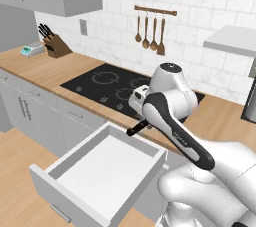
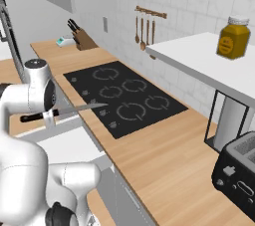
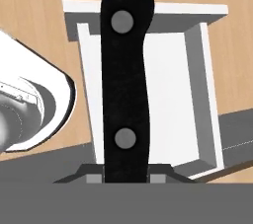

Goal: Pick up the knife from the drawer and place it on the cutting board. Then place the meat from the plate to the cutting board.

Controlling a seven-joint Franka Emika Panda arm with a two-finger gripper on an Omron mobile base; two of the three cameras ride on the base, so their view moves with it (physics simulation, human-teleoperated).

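One knife clamped in claw, above open drawer.

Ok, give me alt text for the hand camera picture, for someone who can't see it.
The gripper is shut on the knife, whose black handle with two grey rivets runs up the middle of the picture. Behind it lies the open white-lined drawer, seen from above, with wooden floor around it.
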